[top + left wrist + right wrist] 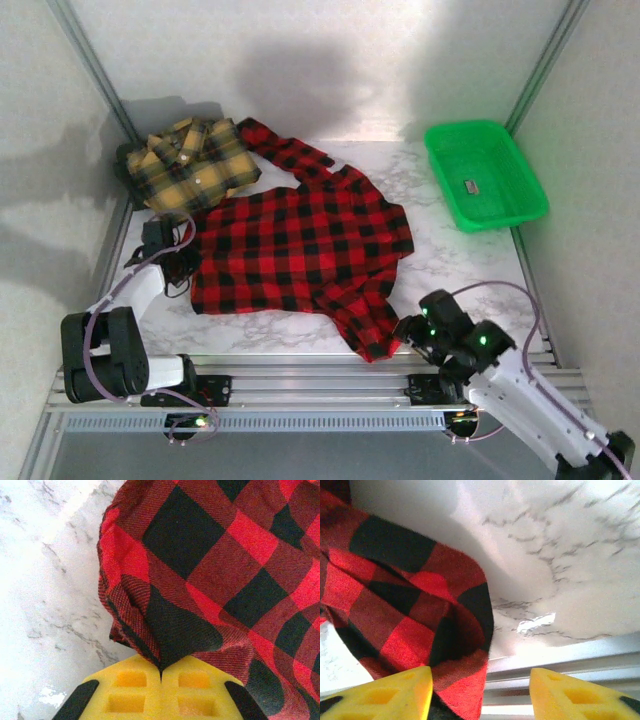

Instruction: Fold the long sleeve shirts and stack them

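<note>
The red-and-black check shirt (300, 245) lies spread on the marble table, one sleeve reaching back left and the other trailing to the near edge. My left gripper (175, 245) is at its left edge, shut on a fold of the red cloth (165, 630), which runs pinched between the yellow pads (130, 690). My right gripper (410, 335) stands open by the near sleeve end (420, 625). The cloth rests against its left finger (395, 695) and the right finger (575, 695) is well apart. The yellow-and-black shirt (190, 165) lies folded at the back left.
A green plastic tray (495, 160) stands at the back right with a small item in it. Metal rails (320, 375) run along the near edge, just below the sleeve end. White walls enclose the table on the left, back and right.
</note>
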Robot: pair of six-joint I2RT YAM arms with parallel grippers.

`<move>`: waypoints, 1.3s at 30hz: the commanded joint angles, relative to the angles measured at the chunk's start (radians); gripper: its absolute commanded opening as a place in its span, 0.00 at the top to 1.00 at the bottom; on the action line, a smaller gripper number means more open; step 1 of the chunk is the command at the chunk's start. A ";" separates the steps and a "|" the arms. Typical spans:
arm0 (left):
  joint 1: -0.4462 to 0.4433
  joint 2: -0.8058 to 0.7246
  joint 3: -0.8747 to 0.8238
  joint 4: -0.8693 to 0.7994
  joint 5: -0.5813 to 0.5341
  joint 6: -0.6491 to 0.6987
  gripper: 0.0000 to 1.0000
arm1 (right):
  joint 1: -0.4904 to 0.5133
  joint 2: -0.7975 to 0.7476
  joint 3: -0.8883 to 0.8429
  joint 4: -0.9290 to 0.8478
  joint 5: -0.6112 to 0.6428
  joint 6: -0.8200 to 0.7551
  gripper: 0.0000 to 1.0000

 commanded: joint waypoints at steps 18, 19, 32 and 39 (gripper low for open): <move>0.005 0.008 -0.062 0.152 0.052 -0.047 1.00 | 0.164 1.049 0.661 0.093 -0.064 -0.559 0.44; 0.005 0.022 -0.056 0.154 0.049 -0.044 1.00 | 0.168 1.071 0.660 0.110 -0.057 -0.561 0.44; 0.005 0.098 -0.030 0.179 0.050 -0.037 1.00 | 0.180 1.256 0.667 0.136 0.043 -0.539 0.69; 0.007 0.108 -0.029 0.177 0.040 -0.026 1.00 | 0.180 1.179 0.709 0.071 0.091 -0.520 1.00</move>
